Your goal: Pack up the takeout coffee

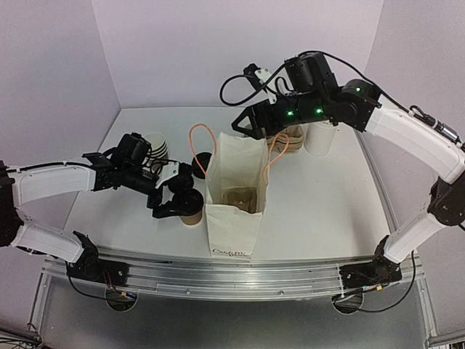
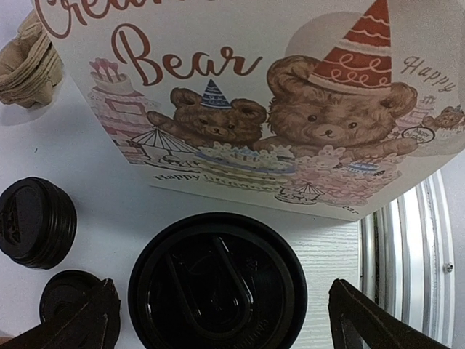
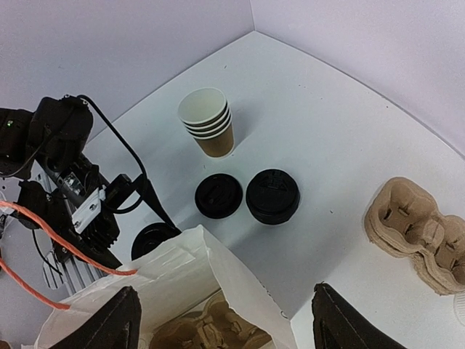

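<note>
The takeout coffee [image 1: 186,209] is a small brown cup under a round black lid [image 2: 218,283], standing on the table just left of the white paper bag [image 1: 234,196]. My left gripper [image 2: 221,323] hangs low over it, open, one finger on each side of the lid; table shows between the right finger [image 2: 370,320] and the lid. In the right wrist view the lid [image 3: 152,240] peeks out behind the bag's edge [image 3: 182,280]. My right gripper [image 3: 229,323] hovers open over the bag's far rim, holding nothing. A brown cup carrier [image 3: 218,333] lies inside the bag.
A nested stack of lidless cups [image 3: 208,123] stands at the back left. A single black lid [image 3: 218,196] and a stack of lids [image 3: 272,195] lie beside it. Spare carriers [image 3: 418,229] and a white container [image 1: 320,138] sit behind the bag. Orange bag handles [image 1: 202,142] stick up.
</note>
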